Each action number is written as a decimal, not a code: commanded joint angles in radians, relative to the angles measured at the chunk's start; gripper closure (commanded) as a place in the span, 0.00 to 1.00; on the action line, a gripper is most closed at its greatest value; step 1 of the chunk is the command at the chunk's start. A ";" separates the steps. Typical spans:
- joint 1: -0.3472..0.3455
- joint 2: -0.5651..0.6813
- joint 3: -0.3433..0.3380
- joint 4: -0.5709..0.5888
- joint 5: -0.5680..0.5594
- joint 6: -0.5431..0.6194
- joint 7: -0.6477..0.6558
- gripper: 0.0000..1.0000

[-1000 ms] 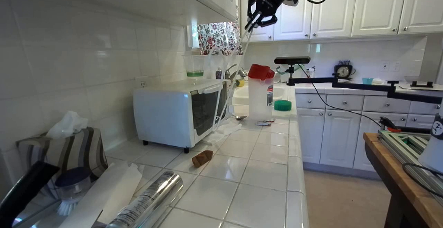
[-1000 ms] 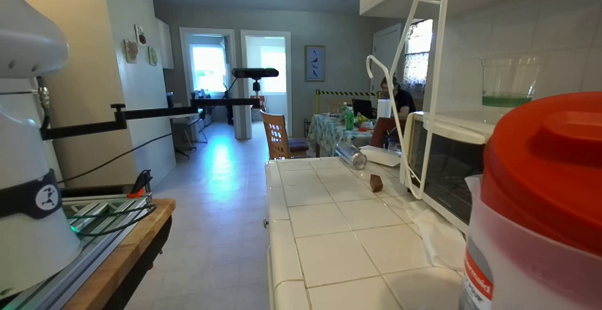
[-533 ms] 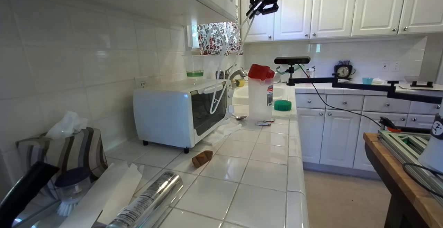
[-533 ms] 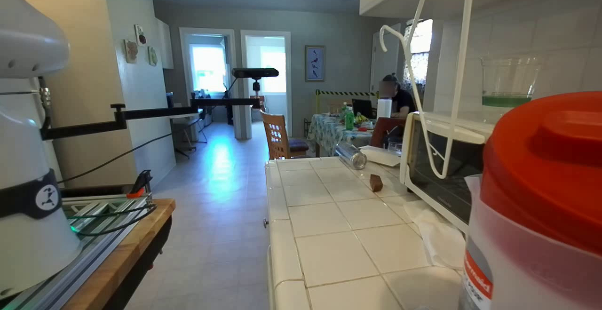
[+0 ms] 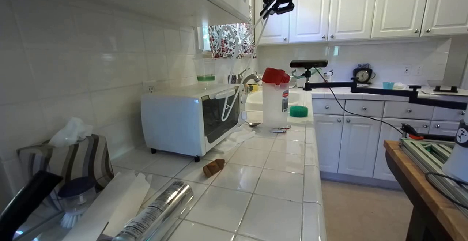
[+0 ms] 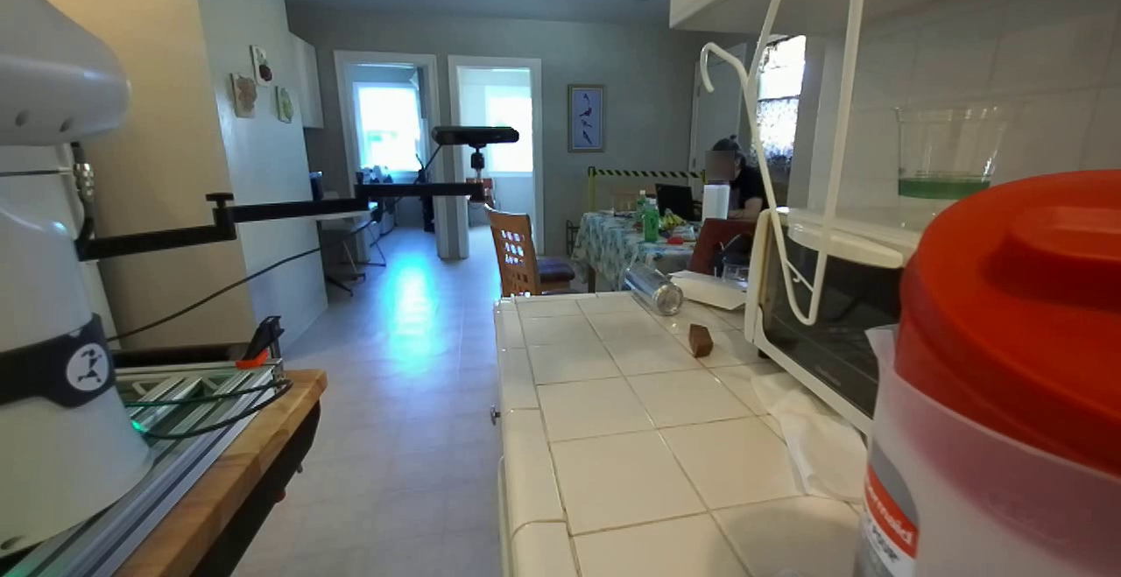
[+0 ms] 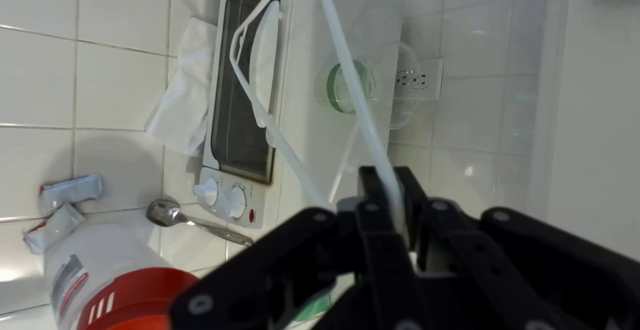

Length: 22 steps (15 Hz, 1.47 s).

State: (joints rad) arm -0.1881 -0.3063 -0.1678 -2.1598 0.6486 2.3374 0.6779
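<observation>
A white-tiled counter (image 6: 622,437) runs toward a dining table (image 6: 613,240); in an exterior view, a white hanger (image 6: 842,109) hangs in the air in front of the toaster oven (image 6: 854,319). In an exterior view, the gripper (image 5: 268,10) grasps the hanger high over the counter. In the wrist view, it pinches one bar, with a spoon (image 7: 167,214) and a red-lidded pitcher (image 7: 132,295) below.

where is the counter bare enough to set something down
The counter is bare between its front edge and the brown block, from the silver cylinder to the pitcher. It's crowded around the pitcher and before the oven, with packets, spoon and napkin, and between cylinder and wall, with paper and tissue box. The gripper holds a white hanger by the oven.
</observation>
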 commanded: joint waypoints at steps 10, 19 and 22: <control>-0.043 0.004 -0.024 0.109 -0.027 -0.085 0.120 0.97; -0.044 0.003 -0.039 0.141 -0.014 -0.080 0.142 0.97; -0.042 0.005 -0.034 0.150 -0.015 -0.072 0.154 0.97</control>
State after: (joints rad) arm -0.2331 -0.3076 -0.2016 -2.0305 0.6288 2.2755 0.8024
